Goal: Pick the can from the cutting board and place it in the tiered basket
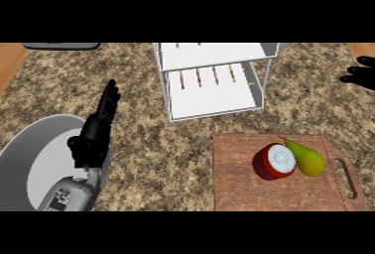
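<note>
Spreading across nearly the whole head view is a speckled brown granite counter (168,149), and everything else is placed here against the cutting board (253,191) — the brown wooden slab with a handle slot at its right end, sitting at the lower right.

Up and a little left of the board stands the tiered basket (212,82), a white wire-framed rack with two slatted shelves, one above the other; its near edge is close to the board's far edge but apart from it.

Far to the left of the board lies a large grey round bowl (29,163), partly cut off by the view's edge. The left forearm (70,196) comes up over that bowl, and the left hand (95,134) extends above it, well left of the board — its fingers are straight and pointing away, holding nothing.

On the board itself, right of its middle, stands the can (275,161): red-sided, upright, with its pale round end facing up and toward the viewer. Just beside it on the right, touching or nearly so, is a green pear (307,158), its narrow end pointing toward the basket.

Up and to the right of the board, at the view's right edge, shows the right hand (360,74); its fingers are spread, gripping nothing, and it is well apart from the can.

At the top left, far from the board, a dark grey object (62,46) is only partly visible.
</note>
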Controlling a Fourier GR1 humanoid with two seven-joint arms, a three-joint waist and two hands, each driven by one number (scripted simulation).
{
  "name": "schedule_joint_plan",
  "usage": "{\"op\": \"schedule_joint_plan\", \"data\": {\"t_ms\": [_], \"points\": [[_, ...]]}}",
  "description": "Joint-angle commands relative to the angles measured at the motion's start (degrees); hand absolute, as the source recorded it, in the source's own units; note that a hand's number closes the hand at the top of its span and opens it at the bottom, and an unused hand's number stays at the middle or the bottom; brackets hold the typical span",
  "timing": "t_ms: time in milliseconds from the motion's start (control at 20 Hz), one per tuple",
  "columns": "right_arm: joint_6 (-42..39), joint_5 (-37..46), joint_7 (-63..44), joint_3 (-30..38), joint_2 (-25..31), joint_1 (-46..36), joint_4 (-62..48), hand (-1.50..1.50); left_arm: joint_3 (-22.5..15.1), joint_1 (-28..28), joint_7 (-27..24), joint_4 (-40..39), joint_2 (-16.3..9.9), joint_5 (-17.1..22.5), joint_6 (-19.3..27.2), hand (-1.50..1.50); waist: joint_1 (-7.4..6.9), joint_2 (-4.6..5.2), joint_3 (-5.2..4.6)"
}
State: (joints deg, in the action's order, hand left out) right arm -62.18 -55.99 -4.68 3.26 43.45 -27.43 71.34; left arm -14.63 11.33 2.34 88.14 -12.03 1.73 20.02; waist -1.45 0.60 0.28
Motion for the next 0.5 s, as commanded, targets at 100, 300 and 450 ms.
{"op": "schedule_joint_plan", "data": {"t_ms": [100,300,450], "points": [[-11.1,13.9,1.4,6.4,7.7,-6.5,11.0,-1.5,0.1,-1.1,-0.8,-0.4,0.5,-0.2,0.6,0.0,0.85,-0.6,0.03],[-10.3,24.0,1.7,7.7,6.6,-8.9,20.8,-1.5,-0.5,-1.4,-0.8,-0.3,0.4,-0.6,0.0,0.0,0.3,-0.37,0.02],[-10.0,30.3,2.5,7.9,4.5,-7.4,27.5,-1.5,-0.5,-3.3,-3.0,-2.2,0.5,-0.4,-0.7,0.0,0.73,-0.25,-0.09]]}}
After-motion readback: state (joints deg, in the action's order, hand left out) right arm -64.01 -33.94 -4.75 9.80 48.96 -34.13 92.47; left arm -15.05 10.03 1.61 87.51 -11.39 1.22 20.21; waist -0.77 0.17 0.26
